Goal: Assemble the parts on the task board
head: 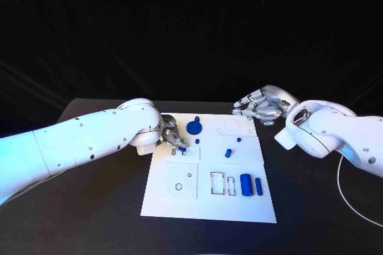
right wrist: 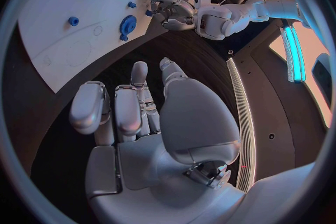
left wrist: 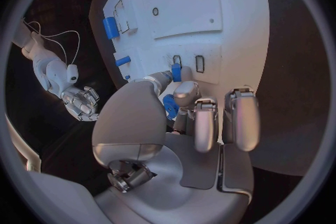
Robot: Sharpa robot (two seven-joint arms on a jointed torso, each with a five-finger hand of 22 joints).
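Note:
The white task board (head: 209, 202) lies mid-table. My left hand (head: 171, 134) is over its far left part and pinches a small blue part (left wrist: 168, 106) between thumb and a finger. The narrow slots (left wrist: 199, 63) just past the fingertips are empty. A blue gear-shaped part (head: 195, 126) sits beside the hand. Two blue cylinders (head: 247, 185) lie near the board's right edge, and a blue peg (head: 228, 152) stands mid-board. My right hand (head: 259, 106) hovers at the board's far right corner, fingers apart, holding nothing.
A white cable (head: 345, 183) trails over the black table on the right. The board (right wrist: 63, 22) carries several empty outlines and recesses (head: 180, 180). From the left wrist, the right hand (left wrist: 80, 103) appears beyond the board's far edge.

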